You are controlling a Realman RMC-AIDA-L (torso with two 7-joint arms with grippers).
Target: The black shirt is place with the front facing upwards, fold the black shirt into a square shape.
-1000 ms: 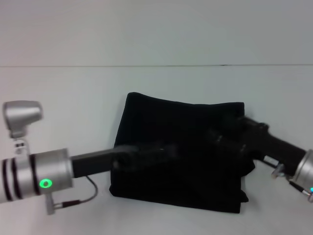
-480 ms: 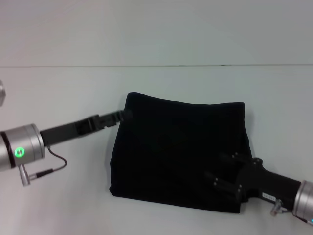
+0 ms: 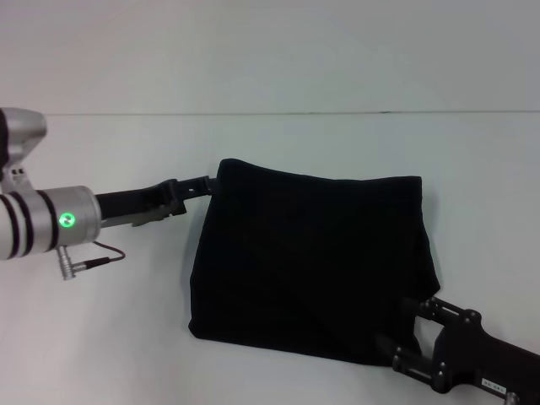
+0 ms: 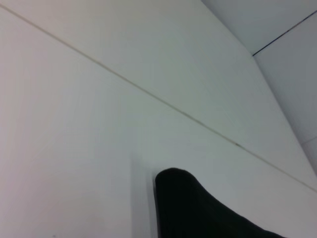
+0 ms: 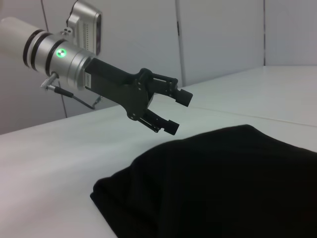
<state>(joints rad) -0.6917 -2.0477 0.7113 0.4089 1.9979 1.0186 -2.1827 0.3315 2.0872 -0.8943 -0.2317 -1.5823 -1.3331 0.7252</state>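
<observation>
Nearest, the right gripper [image 3: 415, 344] is seen open and empty at the near right corner of the black shirt [image 3: 312, 266], folded squarish on the bench [image 3: 126, 337]. Farther, the left gripper [image 5: 176, 111], parted and empty, could snag the far corner.

1. From the head we look forward and down on the white tabletop [image 3: 278, 143], far enough back that the whole folded black shirt [image 3: 312, 266] fits in view, with the left pincer [image 3: 207, 184] at its far left corner and the right pincer [image 3: 413, 333] at its near right corner.
2. Our left wrist camera sits low and close, facing the wall beyond the left pincer; it shares only one shirt corner [image 4: 193, 208] with the head view.
3. Our right wrist camera looks low across the shirt [image 5: 223, 183] toward the left pincer [image 5: 178, 111], its fingers parted, seen by both views.
</observation>
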